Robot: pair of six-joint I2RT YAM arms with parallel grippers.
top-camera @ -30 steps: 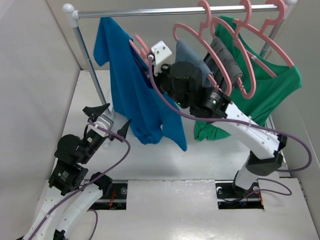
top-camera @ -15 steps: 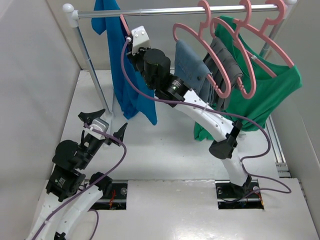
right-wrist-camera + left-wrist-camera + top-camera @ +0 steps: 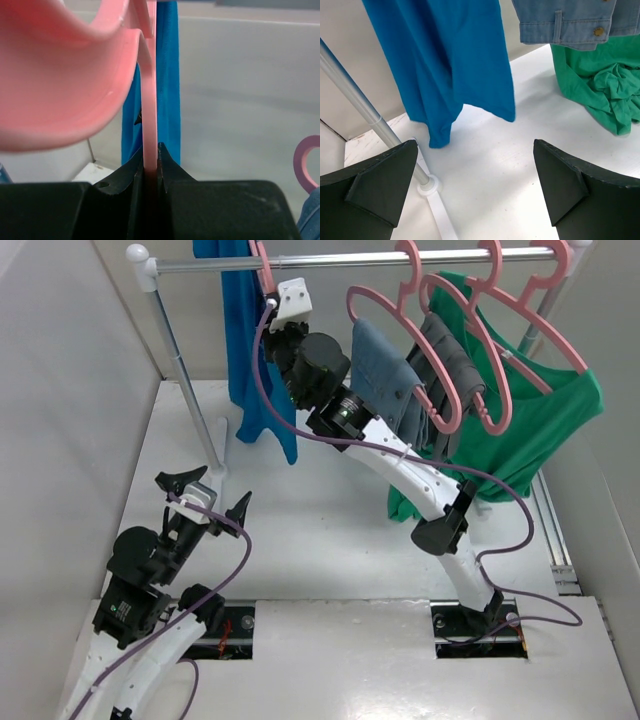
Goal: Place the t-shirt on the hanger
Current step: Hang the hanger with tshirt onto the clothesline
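Right fingers (image 3: 126, 175) clamp pink hanger (image 3: 149, 100) carrying blue t-shirt (image 3: 445, 60) at rail (image 3: 400, 260); left fingers (image 3: 375, 180) spread, empty.

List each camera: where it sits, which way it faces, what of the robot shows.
Top external: above and behind the robot, looking down at the table and clothes rail; right arm shows nearly whole, left arm is cut off by the bottom edge.
Left wrist: low over the table, facing the hanging t-shirt; the open left gripper frames the bottom.
Right wrist: up at the rail, looking along the hanger that the right gripper pinches.
Shared: all three views show the t-shirt.
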